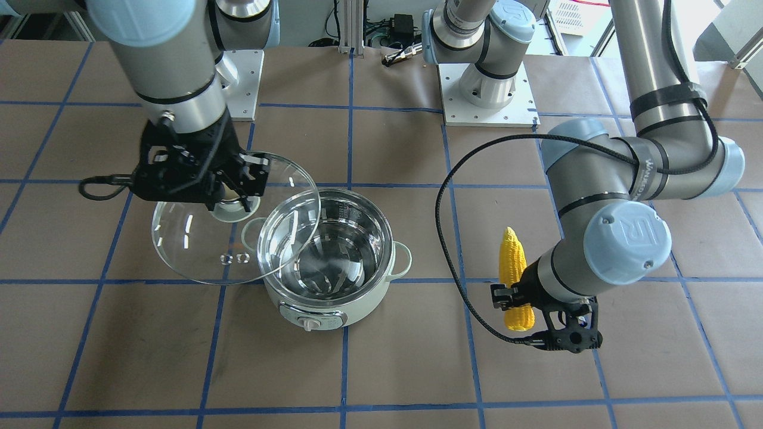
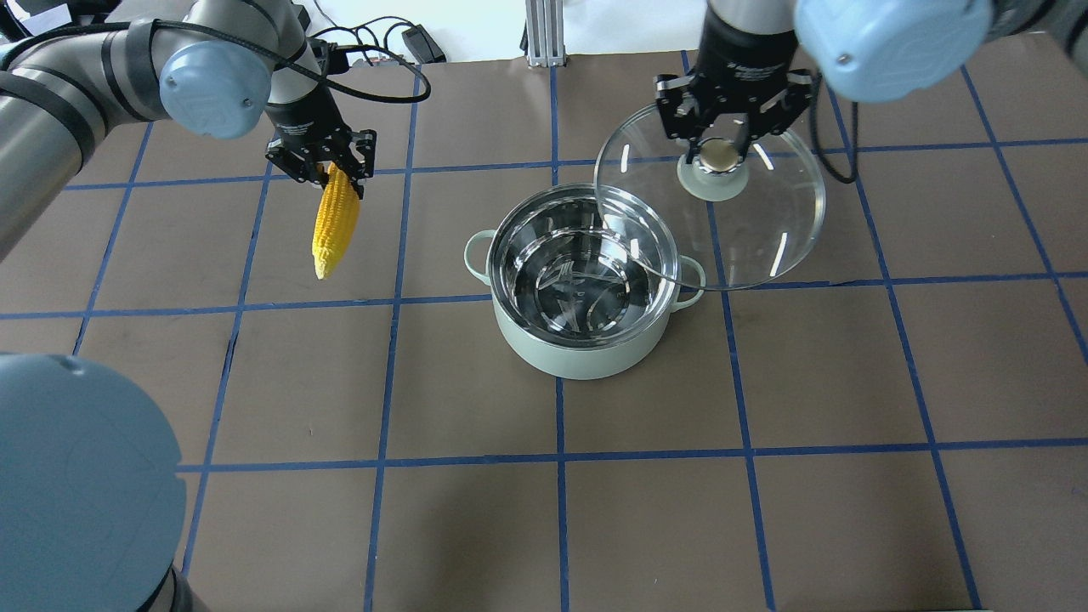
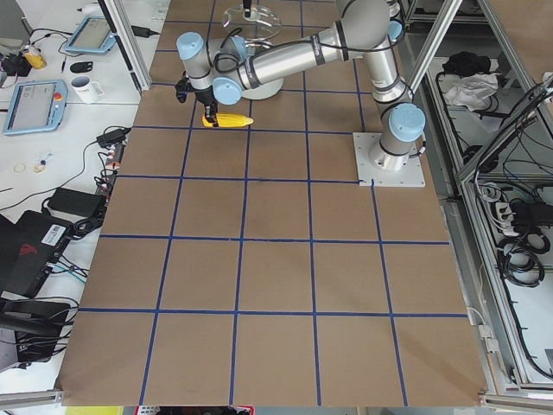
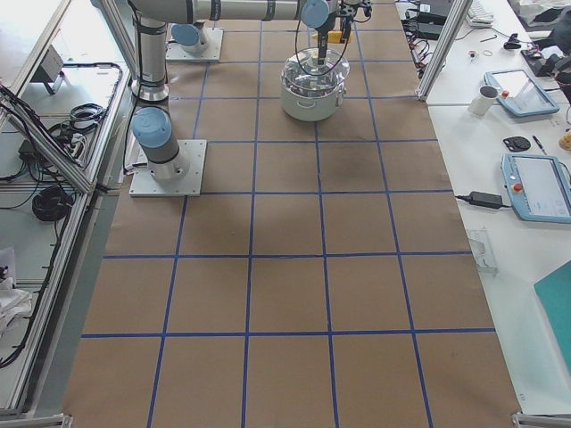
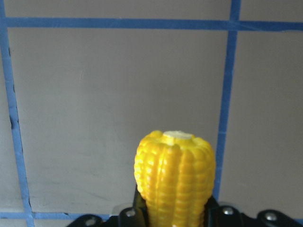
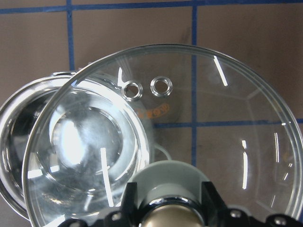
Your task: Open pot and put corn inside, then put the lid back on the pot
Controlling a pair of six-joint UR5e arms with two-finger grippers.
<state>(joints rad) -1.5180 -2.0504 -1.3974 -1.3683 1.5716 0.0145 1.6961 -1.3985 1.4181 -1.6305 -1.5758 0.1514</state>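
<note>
Yellow corn (image 2: 334, 223) hangs clamped in left gripper (image 2: 327, 170); right gripper (image 2: 721, 153) grips glass lid (image 2: 769, 234), seemingly tilted.

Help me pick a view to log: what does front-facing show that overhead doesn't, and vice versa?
Only front-facing: the control knob on the pot. Clearer overhead: the beige ball knob of the lid, in the right end effector. Both: the pot open, the lid held off it, the corn cob in the left end effector.
</note>
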